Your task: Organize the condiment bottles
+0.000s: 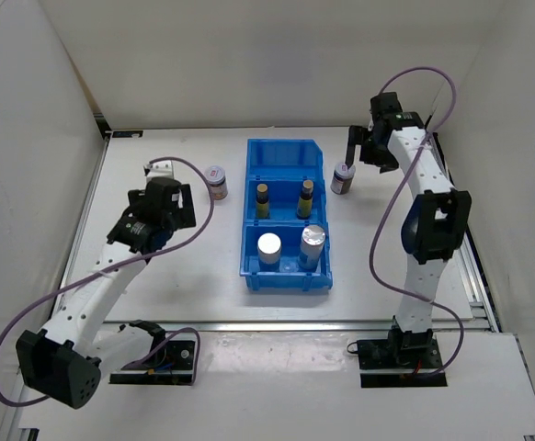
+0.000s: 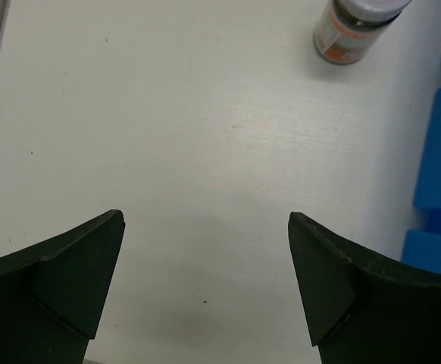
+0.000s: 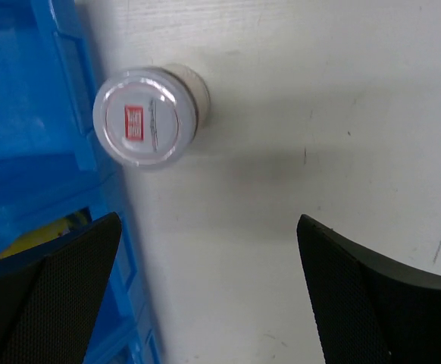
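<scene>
The blue bin [image 1: 287, 279] stands mid-table. Its middle compartment holds two slim amber bottles [image 1: 262, 199] [image 1: 305, 197]. Its front compartment holds two silver-topped cylinders [image 1: 268, 248] [image 1: 313, 243]. One squat jar [image 1: 216, 181] stands on the table left of the bin, and another [image 1: 343, 177] stands to its right. My left gripper [image 1: 164, 175] is open and empty, left of the left jar [image 2: 354, 30]. My right gripper [image 1: 361, 152] is open and empty just above the right jar [image 3: 146, 115].
The bin's back compartment [image 1: 284, 158] holds nothing. White walls close in the table on the left, back and right. The bin's wall [image 3: 39, 114] lies close to my right gripper's left finger, and the bin's edge [image 2: 440, 167] shows at the right of the left wrist view.
</scene>
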Controlling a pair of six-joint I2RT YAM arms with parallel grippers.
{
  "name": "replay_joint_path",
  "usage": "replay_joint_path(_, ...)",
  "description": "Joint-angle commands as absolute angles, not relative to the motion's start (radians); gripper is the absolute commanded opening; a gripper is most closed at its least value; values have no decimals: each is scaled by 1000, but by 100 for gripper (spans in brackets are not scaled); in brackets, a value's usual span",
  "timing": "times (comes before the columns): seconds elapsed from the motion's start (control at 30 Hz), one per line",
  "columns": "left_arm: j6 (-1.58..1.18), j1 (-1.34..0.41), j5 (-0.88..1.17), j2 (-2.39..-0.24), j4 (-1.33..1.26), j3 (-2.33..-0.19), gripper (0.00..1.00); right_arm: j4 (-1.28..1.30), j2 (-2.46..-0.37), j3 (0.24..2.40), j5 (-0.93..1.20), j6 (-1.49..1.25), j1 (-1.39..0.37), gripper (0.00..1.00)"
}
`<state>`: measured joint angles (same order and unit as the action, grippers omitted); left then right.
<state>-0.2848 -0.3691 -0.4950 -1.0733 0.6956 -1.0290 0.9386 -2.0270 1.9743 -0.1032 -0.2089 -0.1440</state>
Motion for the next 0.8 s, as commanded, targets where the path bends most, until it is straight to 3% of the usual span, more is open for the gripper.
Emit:
replay_joint_path(0.0, -288, -370, -514, -980, 549, -971, 100, 919, -2113, 2081, -61, -195, -137, 100)
replay_joint_path(0.6, -298, -370, -505, -1075, 535, -989, 100, 853, -2333, 2169, 12, -216, -173, 100)
replay_joint_path(0.7, -298, -370, -505, -1075, 535, -989, 100, 842, -2333, 2158, 3, -225, -173, 85)
replay_joint_path(0.73, -298, -370, -505, -1075, 535, -989, 100, 842, -2333, 2149, 3, -225, -173, 71)
replay_joint_path(0.77, -298, -370, -505, -1075, 535, -989, 100, 842, -2333, 2149, 3, -225, -173, 66)
